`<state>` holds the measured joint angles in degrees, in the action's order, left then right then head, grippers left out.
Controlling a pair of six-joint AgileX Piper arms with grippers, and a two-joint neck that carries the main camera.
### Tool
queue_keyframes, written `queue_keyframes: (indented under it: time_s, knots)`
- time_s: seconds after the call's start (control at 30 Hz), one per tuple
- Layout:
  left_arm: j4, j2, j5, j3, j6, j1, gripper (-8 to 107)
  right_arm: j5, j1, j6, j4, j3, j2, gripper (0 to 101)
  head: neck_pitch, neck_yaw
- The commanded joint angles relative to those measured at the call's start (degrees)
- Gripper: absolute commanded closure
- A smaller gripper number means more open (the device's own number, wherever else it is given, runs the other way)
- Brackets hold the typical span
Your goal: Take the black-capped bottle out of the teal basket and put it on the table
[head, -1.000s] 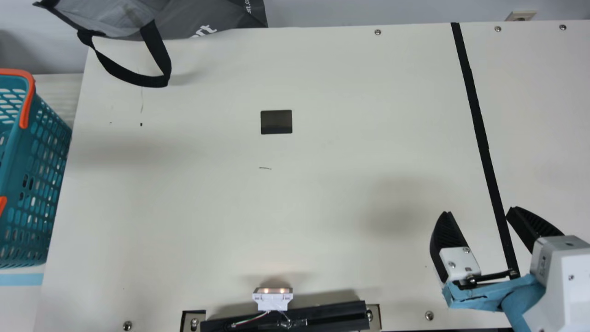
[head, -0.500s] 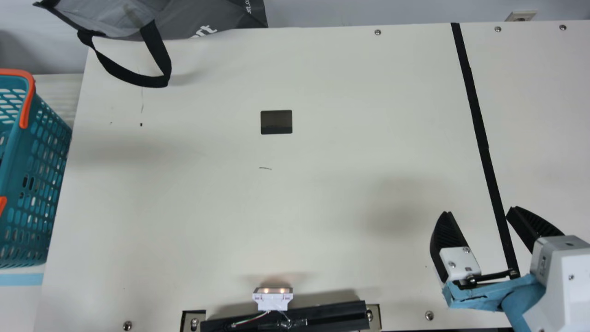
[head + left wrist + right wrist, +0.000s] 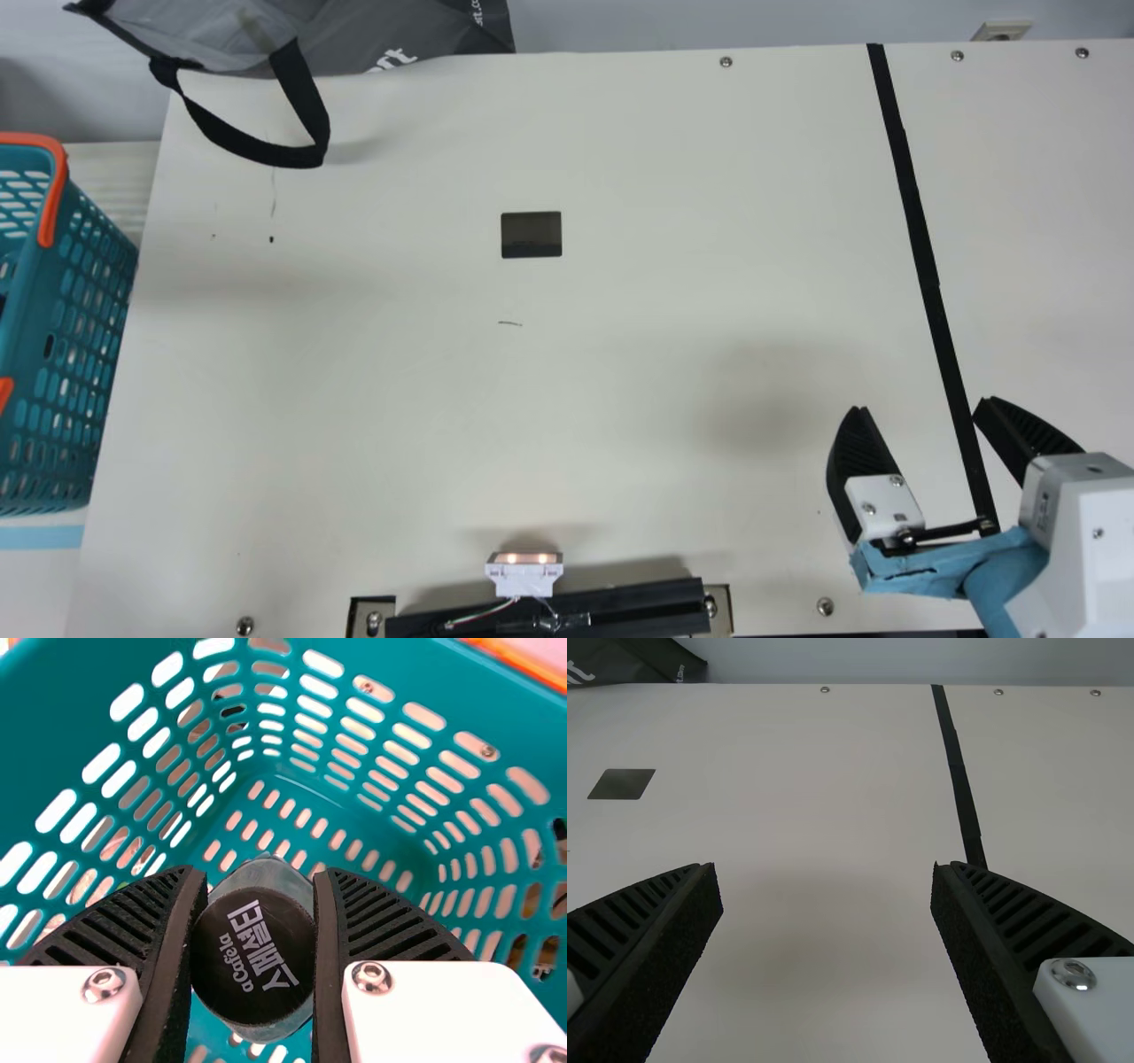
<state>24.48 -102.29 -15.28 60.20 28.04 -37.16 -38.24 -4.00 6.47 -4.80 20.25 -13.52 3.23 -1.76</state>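
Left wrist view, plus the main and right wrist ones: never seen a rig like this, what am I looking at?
Two robot arms at a cream-coloured table, each ending in a two-fingered gripper. The main view looks down from a camera on a neck between them; each wrist view comes from a camera on that arm's wrist.

Left wrist view: the left gripper holds a clear bottle with a round black cap, ribbed fingers against the cap's sides, inside a perforated teal plastic basket. I can't tell whether the bottle clears the basket floor.

The right gripper is open and empty above the table. A strip of black tape runs along the tabletop, and a grey fabric bag sits at the far edge.
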Motion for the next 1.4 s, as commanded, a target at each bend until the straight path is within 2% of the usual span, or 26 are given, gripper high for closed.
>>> queue_keyframes:
  time_s: [0.0, 0.47, 1.37]
  knots:
    - [-0.7, 0.8, -0.4, 0.0, -0.2, 0.3, 99, 0.0, 0.0, 0.0, 0.0, 0.0, 0.0, 10, -0.5, 0.2]
    - [-3.1, 6.5, -4.4, 1.7, -1.0, 1.1, 99, 0.0, 0.0, 0.0, 0.0, 0.0, 0.0, 10, -0.5, 0.2]
    - [-0.6, 14.6, -12.9, 7.5, 1.9, 0.8, 99, 0.0, 0.0, 0.0, 0.0, 0.0, 0.0, 10, -0.5, 0.2]
